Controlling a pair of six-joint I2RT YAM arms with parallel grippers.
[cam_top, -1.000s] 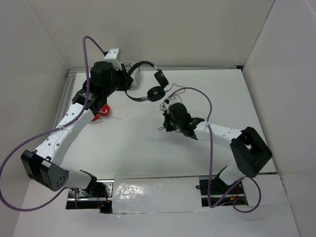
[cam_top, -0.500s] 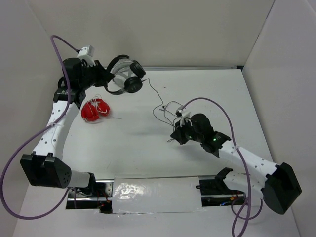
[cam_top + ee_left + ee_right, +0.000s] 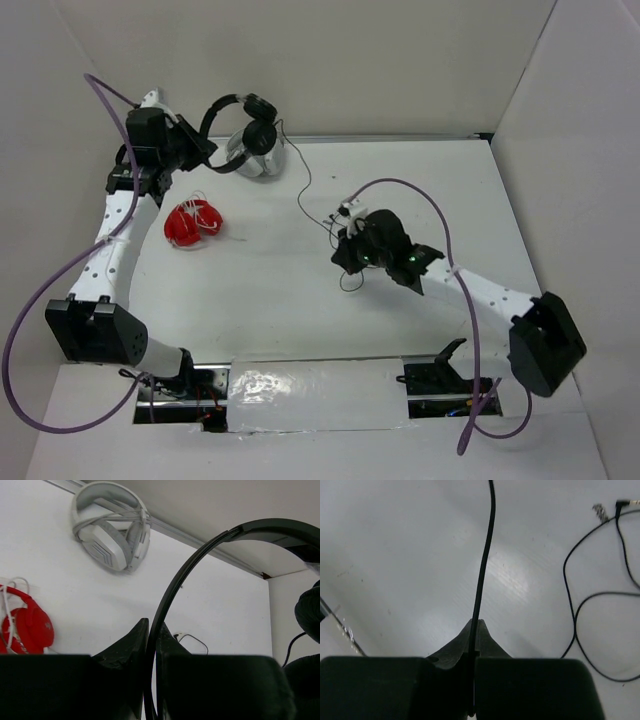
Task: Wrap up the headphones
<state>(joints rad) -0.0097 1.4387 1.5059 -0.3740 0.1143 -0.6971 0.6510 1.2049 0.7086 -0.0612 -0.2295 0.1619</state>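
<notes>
Top view, from the left: the red set (image 3: 192,222) lies on the table (image 3: 250,300) at about 9 o'clock, with its white wire looped beside it. My left gripper (image 3: 203,150) is up at 11 o'clock, above and beyond the red set. On the left wrist view the gripper (image 3: 151,635) has its jaws pinched almost together on the thin headband of the headphones (image 3: 260,527), which arches away toward 1 o'clock. From above, the headphones (image 3: 258,106) hang off the table, ear pads dangling over the white set (image 3: 268,162) against the far edge at 11 o'clock. The cable (image 3: 303,180) drops from the pads toward 5 o'clock, reaching my right gripper (image 3: 345,258) near the table's middle. On the right wrist view that gripper (image 3: 474,630) is clamped on the cable (image 3: 486,555), which runs straight out to 12 o'clock. Slack lies looped at 3 o'clock, and the plug (image 3: 626,502) rests at 2 o'clock.
</notes>
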